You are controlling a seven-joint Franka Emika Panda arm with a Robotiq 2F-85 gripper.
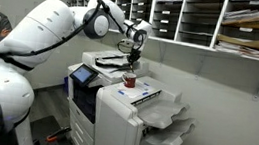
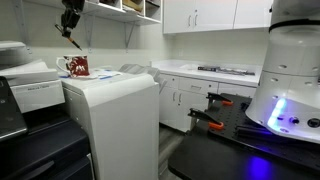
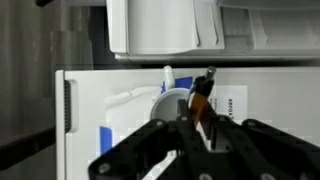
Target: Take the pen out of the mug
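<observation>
The small dark red mug (image 1: 128,80) stands on top of the white printer (image 1: 124,117); it also shows in an exterior view (image 2: 77,67) and, from above, in the wrist view (image 3: 172,104). My gripper (image 1: 132,55) hangs straight above the mug and is shut on the pen (image 3: 204,98), a thin orange-brown stick with a dark tip. In an exterior view the pen (image 2: 75,41) hangs below the gripper (image 2: 70,27), its lower end just above the mug's rim. In the wrist view the gripper's (image 3: 200,125) jaws clamp the pen over the mug.
A second copier (image 1: 90,78) stands next to the white printer (image 2: 110,100). Mail-slot shelves (image 1: 207,17) with papers hang on the wall above. A counter with cabinets (image 2: 200,75) lies beyond. A white paper label (image 3: 230,103) lies on the printer top beside the mug.
</observation>
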